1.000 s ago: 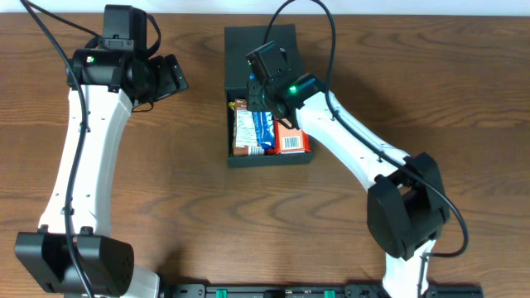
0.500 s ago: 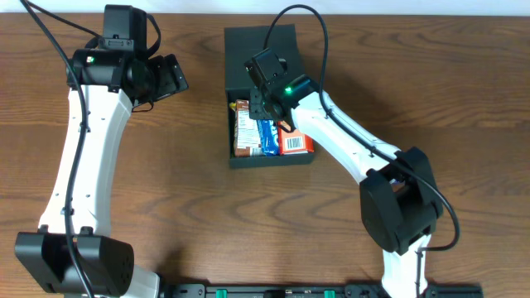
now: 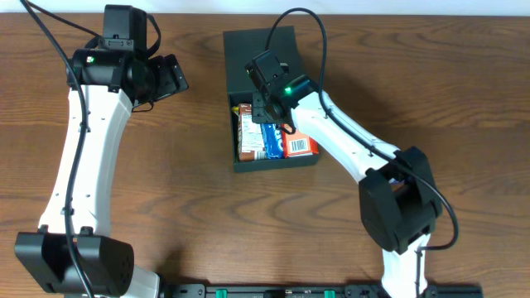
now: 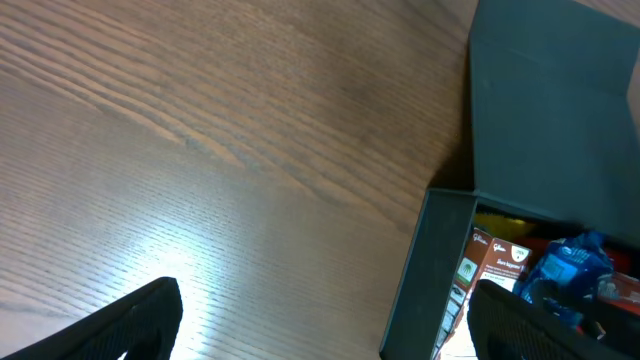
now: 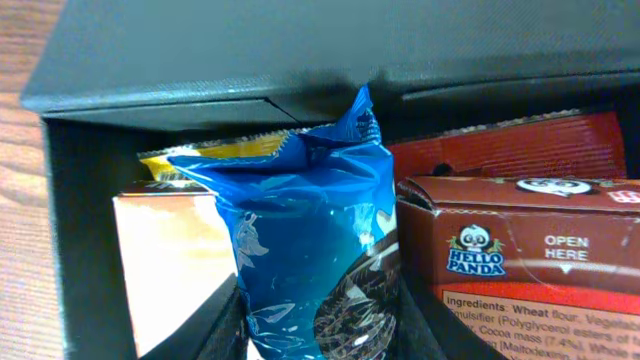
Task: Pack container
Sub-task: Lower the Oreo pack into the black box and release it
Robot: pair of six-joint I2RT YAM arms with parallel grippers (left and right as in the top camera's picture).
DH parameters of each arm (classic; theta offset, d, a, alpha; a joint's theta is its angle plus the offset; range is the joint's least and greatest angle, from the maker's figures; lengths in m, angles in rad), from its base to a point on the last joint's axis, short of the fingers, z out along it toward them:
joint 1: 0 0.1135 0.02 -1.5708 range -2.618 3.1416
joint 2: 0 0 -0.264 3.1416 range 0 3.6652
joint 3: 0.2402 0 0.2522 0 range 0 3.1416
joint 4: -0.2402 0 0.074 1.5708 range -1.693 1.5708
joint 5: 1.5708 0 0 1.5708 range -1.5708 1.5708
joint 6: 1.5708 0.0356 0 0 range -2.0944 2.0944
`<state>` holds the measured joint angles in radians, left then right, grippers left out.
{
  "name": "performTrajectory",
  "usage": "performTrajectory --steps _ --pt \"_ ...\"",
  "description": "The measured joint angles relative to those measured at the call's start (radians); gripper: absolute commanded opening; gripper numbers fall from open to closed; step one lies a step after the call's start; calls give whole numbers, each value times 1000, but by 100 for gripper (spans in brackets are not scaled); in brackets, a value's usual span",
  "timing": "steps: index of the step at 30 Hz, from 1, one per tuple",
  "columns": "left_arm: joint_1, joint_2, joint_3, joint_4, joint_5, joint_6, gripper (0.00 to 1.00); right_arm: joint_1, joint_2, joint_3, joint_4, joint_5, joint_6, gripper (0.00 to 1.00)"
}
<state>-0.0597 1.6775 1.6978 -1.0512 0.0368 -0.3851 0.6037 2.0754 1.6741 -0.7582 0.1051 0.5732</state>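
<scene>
The box (image 3: 247,58) sits upper centre with its lid open. Inside are a brown packet (image 3: 247,132), a blue packet (image 3: 271,142) and a red carton (image 3: 301,146). The right gripper (image 3: 273,116) pinches the blue packet. The left gripper (image 3: 170,79) gapes wide at upper left.

The room light is bright and even from above, so the overhead view is sharp, with only soft shadows on the table (image 3: 207,207) beside the arms. In the left wrist view, white glare spreads over the wood at seven o'clock, and the left gripper (image 4: 325,312) has blurred fingers (image 4: 130,320). In the right wrist view the container (image 5: 200,60) is dim inside, while the blue packet (image 5: 300,230) shines and goes soft toward six o'clock.
</scene>
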Motion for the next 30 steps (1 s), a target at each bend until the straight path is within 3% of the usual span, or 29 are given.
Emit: performTrajectory --steps 1,2,4,8,10,11,12,14,15,21,30 --pt "0 0 0 0 0 0 92 0 2 0 2 0 0 48" --pt "0 0 0 0 0 0 93 0 4 0 3 0 -1 55" --pt "0 0 0 -1 0 0 92 0 5 2 3 -1 -14 57" --pt "0 0 0 -1 0 0 93 2 5 52 -6 0 -75 80" --pt "0 0 0 -1 0 0 93 2 3 106 -5 1 -108 81" --pt "0 0 0 -1 0 0 93 2 -1 131 -3 2 -125 79" --pt "0 0 0 -1 0 0 93 2 -10 157 -3 3 -148 65" --pt "0 0 0 -1 0 0 93 2 -37 201 -8 3 -198 9" --pt "0 0 0 -1 0 0 93 2 -57 219 -11 4 -211 2" --pt "0 0 0 0 0 0 93 -6 -148 246 -80 4 -256 2" --pt "0 0 0 3 0 0 93 -12 26 160 -20 -38 -278 2"
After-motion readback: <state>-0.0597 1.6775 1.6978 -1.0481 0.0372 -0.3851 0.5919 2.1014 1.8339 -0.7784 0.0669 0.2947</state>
